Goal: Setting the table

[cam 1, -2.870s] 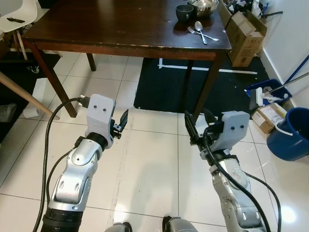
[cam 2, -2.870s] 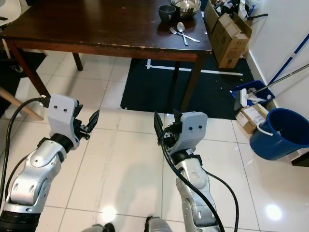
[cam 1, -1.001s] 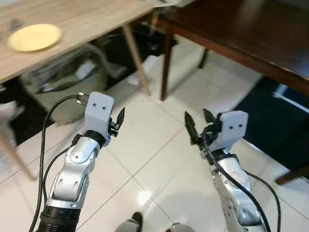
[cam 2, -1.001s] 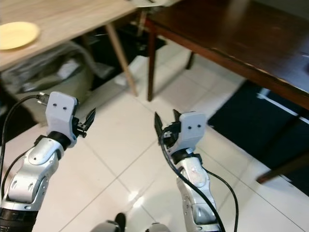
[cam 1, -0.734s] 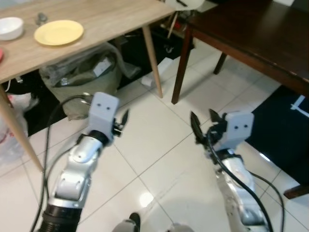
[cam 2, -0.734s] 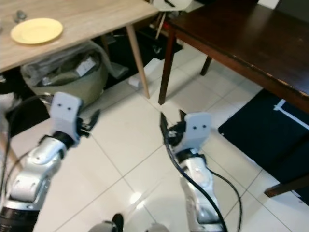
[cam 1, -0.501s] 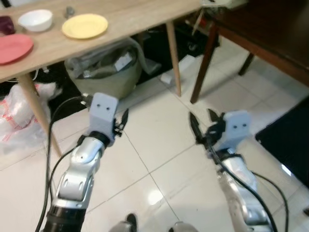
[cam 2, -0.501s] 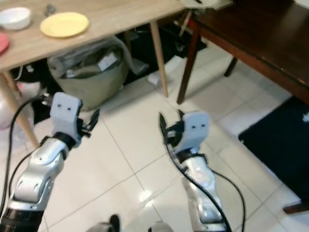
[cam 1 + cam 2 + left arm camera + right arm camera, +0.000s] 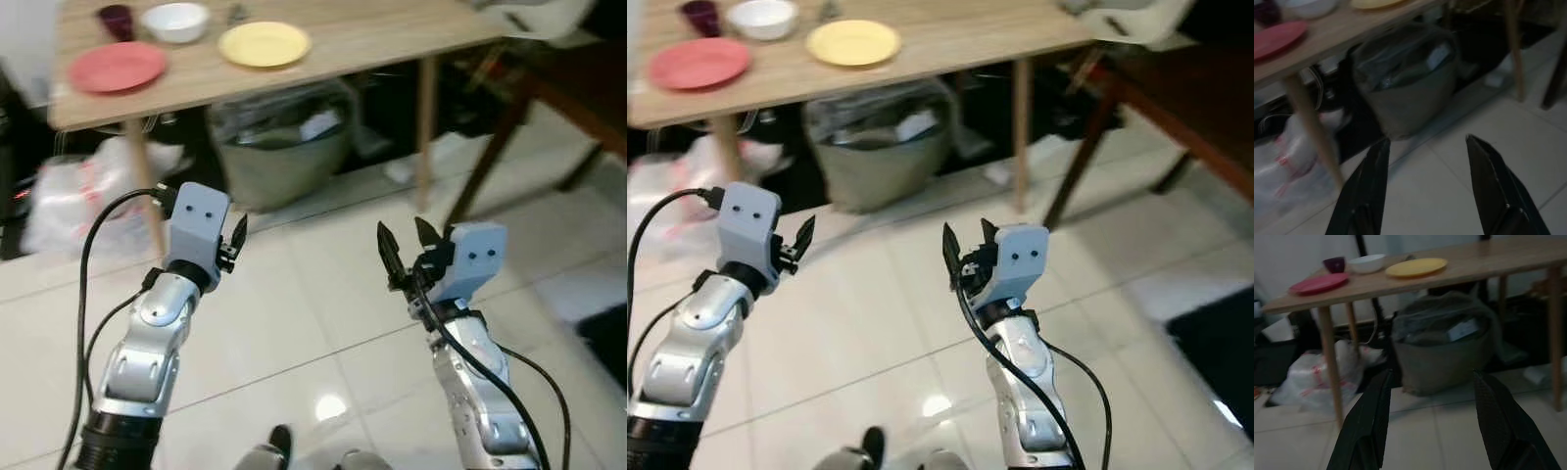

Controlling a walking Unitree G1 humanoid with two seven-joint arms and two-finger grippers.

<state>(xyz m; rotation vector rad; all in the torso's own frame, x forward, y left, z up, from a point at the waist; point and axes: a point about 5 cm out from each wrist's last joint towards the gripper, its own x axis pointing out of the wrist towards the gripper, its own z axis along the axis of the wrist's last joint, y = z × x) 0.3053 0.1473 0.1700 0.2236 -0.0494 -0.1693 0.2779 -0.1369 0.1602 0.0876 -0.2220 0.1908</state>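
Both sets of jaws stand apart and empty: the left gripper (image 9: 236, 235) and the right gripper (image 9: 403, 243) are held out in front of the body at mid height, over the white tiled floor (image 9: 294, 323), which reads as a carrying-ready pose for walking rather than a reach, since nothing is within their span. The wrist views look along the spread fingers toward the same goal, a light wooden tabletop (image 9: 950, 29) on slim legs, well ahead of the grippers. On it sits the crockery that the table setting seems to need: a red plate (image 9: 119, 67) toward the robot's left, a small dark cup (image 9: 116, 18) and a white bowl (image 9: 176, 20) behind it, and a yellow plate (image 9: 265, 43) further right, each lying apart from the others and so easy to take singly. Under the tabletop stands a grey-green bag (image 9: 284, 147) with a clear liner, and a white plastic bag (image 9: 83, 201) slumps by the near leg; both crowd the space where the robot's feet would go, so the approach likely has to stop short. A dark wooden table (image 9: 1195, 98) stands off to the right, probably the one to be set.
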